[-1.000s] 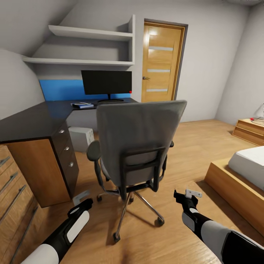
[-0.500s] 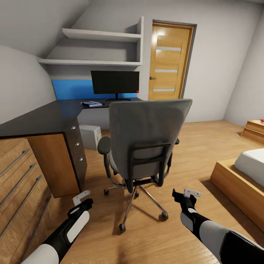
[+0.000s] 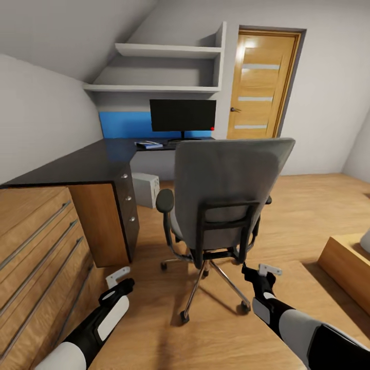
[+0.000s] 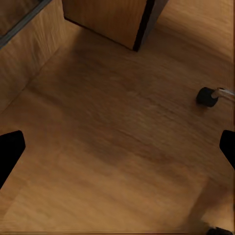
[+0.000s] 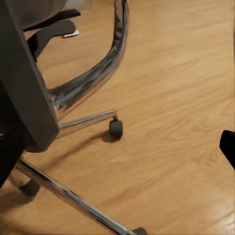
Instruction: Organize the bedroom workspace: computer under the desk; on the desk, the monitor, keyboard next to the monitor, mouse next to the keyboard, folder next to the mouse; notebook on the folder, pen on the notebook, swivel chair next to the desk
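The grey swivel chair (image 3: 226, 190) stands in mid-floor with its back to me, and the backrest hides its seat. Beyond it runs the black desk (image 3: 87, 164), with the monitor (image 3: 182, 115) on its far end. A small flat blue-and-white thing (image 3: 149, 145) lies left of the monitor, too small to name. The grey computer (image 3: 145, 189) sits under the desk. I cannot make out the keyboard, mouse, notebook or pen. My left gripper (image 3: 119, 281) (image 4: 117, 147) and right gripper (image 3: 259, 275) (image 5: 117, 152) hang open and empty low over the floor, either side of the chair's chrome base (image 5: 83, 122).
A light wooden drawer unit (image 3: 31, 241) stands close on my left, against the desk's end. The bed platform (image 3: 349, 267) juts in at the right. A blue panel (image 3: 123, 125), wall shelves (image 3: 164, 67) and a wooden door (image 3: 262, 85) line the far wall.
The whole picture has slid to the right, so the camera has moved, bringing the drawer unit closer at the left. Both arms hold the same pose with grippers open.
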You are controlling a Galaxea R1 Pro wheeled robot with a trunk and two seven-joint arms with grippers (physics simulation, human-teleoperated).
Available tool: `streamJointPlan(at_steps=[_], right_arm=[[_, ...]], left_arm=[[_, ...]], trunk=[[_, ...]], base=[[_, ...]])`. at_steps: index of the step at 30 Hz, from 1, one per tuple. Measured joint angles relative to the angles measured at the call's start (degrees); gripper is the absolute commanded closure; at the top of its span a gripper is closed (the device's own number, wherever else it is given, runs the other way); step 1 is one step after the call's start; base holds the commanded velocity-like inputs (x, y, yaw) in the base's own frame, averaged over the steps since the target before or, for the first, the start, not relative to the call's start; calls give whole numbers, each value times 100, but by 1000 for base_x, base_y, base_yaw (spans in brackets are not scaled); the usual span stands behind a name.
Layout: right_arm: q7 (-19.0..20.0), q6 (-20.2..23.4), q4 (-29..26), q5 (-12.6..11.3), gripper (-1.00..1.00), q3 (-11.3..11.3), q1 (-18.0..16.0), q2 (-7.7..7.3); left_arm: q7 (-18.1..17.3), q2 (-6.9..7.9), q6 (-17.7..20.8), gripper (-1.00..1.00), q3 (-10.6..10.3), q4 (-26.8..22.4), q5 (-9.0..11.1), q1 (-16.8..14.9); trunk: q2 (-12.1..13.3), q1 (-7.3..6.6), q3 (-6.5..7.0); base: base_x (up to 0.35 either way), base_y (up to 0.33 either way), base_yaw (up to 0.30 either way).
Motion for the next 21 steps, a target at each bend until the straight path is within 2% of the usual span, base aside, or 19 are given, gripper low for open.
streamJointPlan(at_steps=[3,6,15,21], right_arm=[[-12,-394,6,-7,-100,-2,12,-6],[-16,-515,8,-4,-100,-1,20,-3],[-10,-554,8,-3,-100,11,26,12],[-11,-564,9,-2,-100,12,26,17]], left_arm=[[-2,-38,2,-100,-216,2,-4,0],[-2,-48,0,-100,-409,2,-5,0],[-2,-61,-1,-100,-486,3,-6,0],[-1,-66,0,-100,-497,0,-6,1]], trunk=[[0,0,0],[0,0,0],[0,0,0],[0,0,0]], base=[[0,0,31],[0,0,9],[0,0,12],[0,0,138]])
